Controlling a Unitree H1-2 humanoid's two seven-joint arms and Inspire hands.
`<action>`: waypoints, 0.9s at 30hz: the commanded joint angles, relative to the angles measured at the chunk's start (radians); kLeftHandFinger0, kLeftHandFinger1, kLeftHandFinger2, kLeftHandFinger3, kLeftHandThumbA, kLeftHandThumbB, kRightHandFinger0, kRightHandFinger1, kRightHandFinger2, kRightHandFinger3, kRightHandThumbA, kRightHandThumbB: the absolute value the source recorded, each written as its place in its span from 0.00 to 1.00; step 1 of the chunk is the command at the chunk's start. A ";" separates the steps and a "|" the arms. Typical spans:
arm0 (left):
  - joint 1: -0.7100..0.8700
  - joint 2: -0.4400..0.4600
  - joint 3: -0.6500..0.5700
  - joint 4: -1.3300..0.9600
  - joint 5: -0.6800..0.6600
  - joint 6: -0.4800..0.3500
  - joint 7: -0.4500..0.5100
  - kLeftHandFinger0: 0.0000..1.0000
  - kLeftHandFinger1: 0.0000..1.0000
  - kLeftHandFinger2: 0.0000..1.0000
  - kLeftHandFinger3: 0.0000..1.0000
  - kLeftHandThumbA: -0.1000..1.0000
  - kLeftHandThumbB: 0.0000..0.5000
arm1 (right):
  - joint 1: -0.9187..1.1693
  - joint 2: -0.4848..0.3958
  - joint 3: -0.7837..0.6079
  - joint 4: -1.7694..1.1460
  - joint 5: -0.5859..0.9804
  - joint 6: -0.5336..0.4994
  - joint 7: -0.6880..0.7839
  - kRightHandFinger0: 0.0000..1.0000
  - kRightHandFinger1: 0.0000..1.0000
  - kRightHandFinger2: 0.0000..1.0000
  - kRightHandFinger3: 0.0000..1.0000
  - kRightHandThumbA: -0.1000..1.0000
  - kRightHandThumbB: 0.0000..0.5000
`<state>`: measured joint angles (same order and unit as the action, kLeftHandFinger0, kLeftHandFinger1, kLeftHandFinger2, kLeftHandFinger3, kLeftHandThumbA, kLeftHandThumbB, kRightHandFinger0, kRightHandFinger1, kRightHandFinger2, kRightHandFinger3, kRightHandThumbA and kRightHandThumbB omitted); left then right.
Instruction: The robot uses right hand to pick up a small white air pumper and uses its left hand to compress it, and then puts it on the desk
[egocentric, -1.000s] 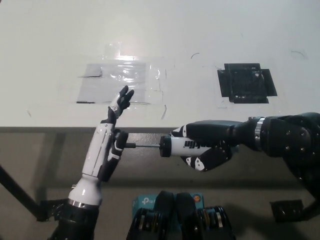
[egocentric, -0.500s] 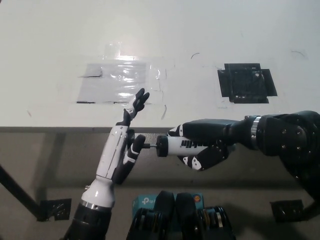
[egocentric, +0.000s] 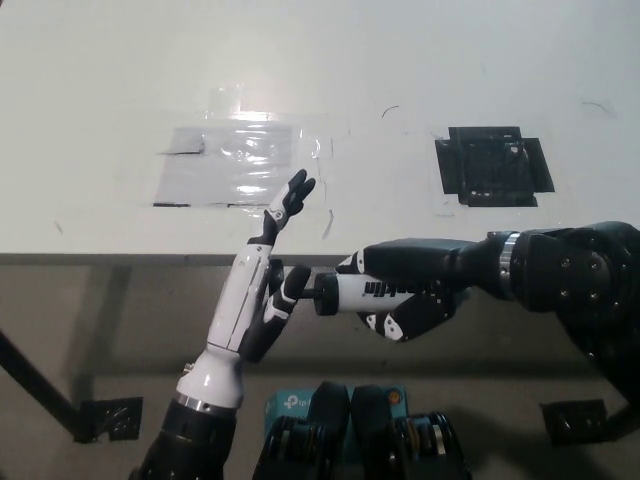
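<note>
Right hand (egocentric: 405, 295) fingers wrapped around the white air pump (egocentric: 362, 293), held level in front of the table (egocentric: 420, 60) edge, off its surface. Left hand (egocentric: 262, 290) flat, fingers spread, holding nothing, palm pressed against the pump's end.

The black right hand (egocentric: 405, 295) is gripping the white air pumper (egocentric: 362, 294) sideways, just in front of the white desk (egocentric: 420, 70) edge. The white left hand (egocentric: 262, 290) is standing with fingers apart and pointing up, its palm pressing against the pumper's plunger end; the rod seems to be pushed fully in, though it is hard to see. A clear plastic sheet (egocentric: 235, 165) and a black taped square (egocentric: 493, 166) are lying on the desk.
</note>
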<state>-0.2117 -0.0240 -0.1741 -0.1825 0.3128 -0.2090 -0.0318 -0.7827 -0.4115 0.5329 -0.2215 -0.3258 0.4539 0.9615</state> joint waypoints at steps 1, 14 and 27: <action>-0.024 -0.020 -0.023 -0.019 0.008 0.010 -0.006 1.00 1.00 1.00 1.00 1.00 0.67 | -0.063 0.020 -0.013 -0.006 0.015 -0.017 -0.017 0.32 0.42 0.42 0.53 0.00 0.30; -0.008 0.070 0.146 -0.020 -0.120 -0.009 0.027 1.00 1.00 1.00 1.00 1.00 0.68 | -0.087 -0.026 -0.092 0.088 0.033 -0.055 -0.040 0.13 0.47 0.69 0.79 0.00 0.27; 0.053 0.131 0.268 -0.003 -0.209 -0.029 0.014 1.00 1.00 1.00 1.00 1.00 0.56 | -0.210 -0.056 -0.089 0.355 -0.093 -0.161 -0.157 0.14 0.52 0.75 0.80 0.00 0.29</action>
<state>-0.1622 0.0902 0.0785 -0.1808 0.1486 -0.2044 -0.0316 -0.8847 -0.4456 0.4578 0.0811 -0.3461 0.3760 0.9024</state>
